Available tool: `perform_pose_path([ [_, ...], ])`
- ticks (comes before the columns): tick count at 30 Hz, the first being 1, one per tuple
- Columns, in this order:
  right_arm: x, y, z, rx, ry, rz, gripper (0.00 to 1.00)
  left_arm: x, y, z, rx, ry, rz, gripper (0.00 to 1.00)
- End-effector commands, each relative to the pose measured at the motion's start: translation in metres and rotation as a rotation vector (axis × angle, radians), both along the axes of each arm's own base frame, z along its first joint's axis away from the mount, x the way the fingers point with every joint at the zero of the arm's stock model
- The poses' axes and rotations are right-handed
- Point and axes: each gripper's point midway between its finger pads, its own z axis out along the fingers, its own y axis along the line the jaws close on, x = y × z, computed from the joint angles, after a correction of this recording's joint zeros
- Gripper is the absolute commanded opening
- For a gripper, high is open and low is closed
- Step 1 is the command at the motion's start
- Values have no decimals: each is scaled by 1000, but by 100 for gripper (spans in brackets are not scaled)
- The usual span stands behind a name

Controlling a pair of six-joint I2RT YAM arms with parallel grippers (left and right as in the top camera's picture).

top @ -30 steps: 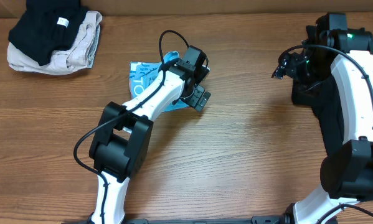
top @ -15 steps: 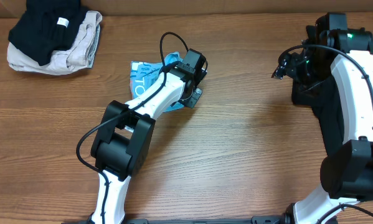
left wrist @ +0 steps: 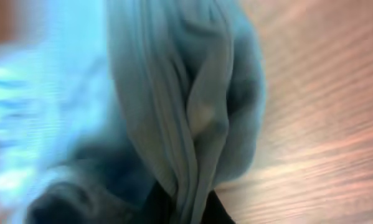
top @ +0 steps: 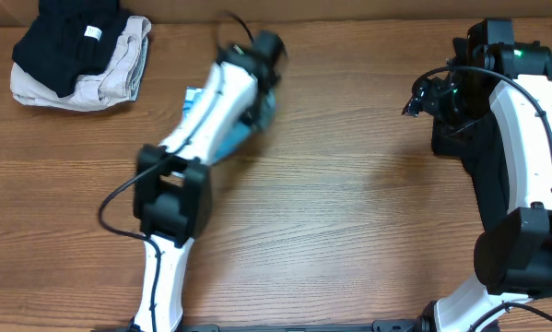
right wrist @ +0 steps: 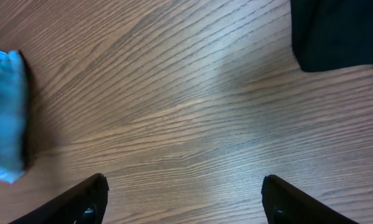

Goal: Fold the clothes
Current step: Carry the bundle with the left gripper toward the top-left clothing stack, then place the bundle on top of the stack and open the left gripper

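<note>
The light-blue T-shirt [top: 228,140] lies bunched on the wooden table [top: 349,231] under my blurred left arm. Its folds fill the left wrist view, where the T-shirt [left wrist: 174,93] runs down between the dark jaws of my left gripper [left wrist: 186,208], which is shut on the fabric. Seen from overhead, the left gripper [top: 260,103] is blurred with motion above the shirt. My right gripper [right wrist: 183,199] stands open over bare wood, nothing between its fingers, far right in the overhead view [top: 414,100]. A corner of the T-shirt [right wrist: 4,112] shows at the left edge of the right wrist view.
A pile of black and beige clothes [top: 77,55] sits at the far left corner. A dark shape [right wrist: 335,31] lies at the top right of the right wrist view, under the right arm [top: 451,138]. Bare wood stretches between the two arms.
My left gripper has shut on the blue T-shirt and swung up and to the left, dragging the cloth with it. The right arm has not moved.
</note>
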Motion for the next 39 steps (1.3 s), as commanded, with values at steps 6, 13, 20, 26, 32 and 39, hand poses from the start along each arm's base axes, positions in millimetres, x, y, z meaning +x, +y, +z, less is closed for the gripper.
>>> perform_pose_path([
  [6, 0, -1, 13, -8, -35, 5, 82, 73, 114, 224, 1, -557, 27, 4],
  [13, -3, 0, 13, -6, -22, 2, 82, 90, 205, 299, 100, -824, 128, 4],
  [20, -6, 0, 12, -4, -7, 2, 82, 106, 300, 329, 266, -971, 184, 4],
  [26, -14, 1, 11, -2, 25, 2, 82, 128, 373, 333, 329, -1098, 205, 4],
  [32, -15, 1, 11, -1, 31, 2, 82, 149, 420, 305, 306, -1165, 233, 4],
  [39, -15, 1, 11, -1, 30, 2, 83, 178, 445, 287, 258, -1313, 324, 4],
])
